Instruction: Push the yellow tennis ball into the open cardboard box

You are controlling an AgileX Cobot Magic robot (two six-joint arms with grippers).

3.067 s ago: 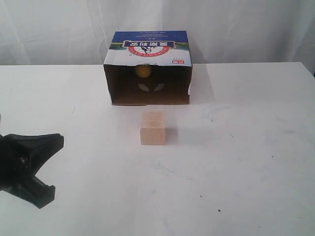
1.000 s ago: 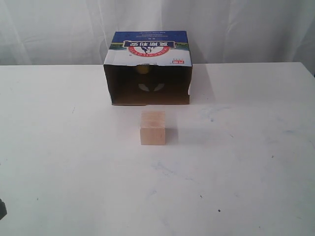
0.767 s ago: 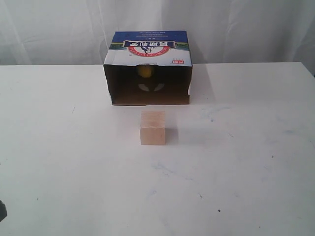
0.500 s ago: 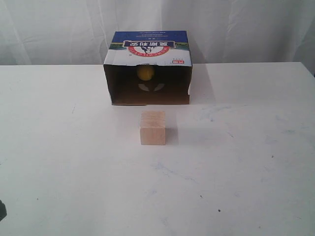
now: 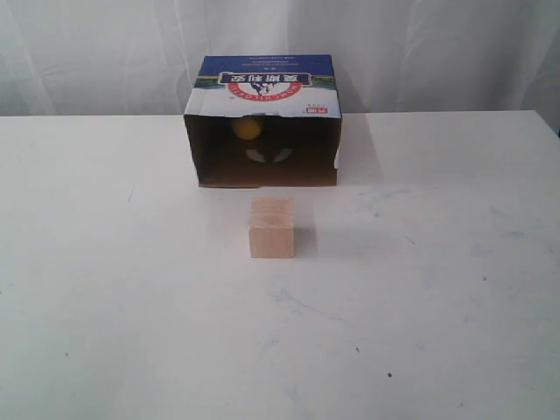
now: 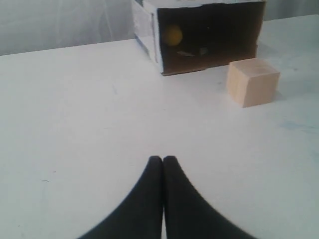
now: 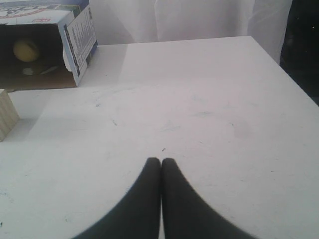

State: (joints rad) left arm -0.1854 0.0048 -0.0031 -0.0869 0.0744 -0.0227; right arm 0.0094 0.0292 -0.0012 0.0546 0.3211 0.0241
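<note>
The yellow tennis ball [image 5: 247,129] lies inside the open cardboard box [image 5: 262,83], deep in its dark interior, left of centre. The box stands at the back middle of the white table, its opening facing front. The ball [image 6: 173,35] and the box [image 6: 209,35] show in the left wrist view, and again the ball [image 7: 26,50] and the box [image 7: 75,35] in the right wrist view. My left gripper [image 6: 162,159] is shut on nothing, far from the box. My right gripper [image 7: 160,160] is shut too, with nothing in it. Neither gripper appears in the exterior view.
A pale wooden cube [image 5: 271,227] stands on the table [image 5: 437,289] a short way in front of the box's opening; the cube [image 6: 252,81] is in the left wrist view too. White curtains hang behind the table.
The left gripper has drawn back out of the exterior view at the lower left. The ball has shifted slightly left inside the box.
</note>
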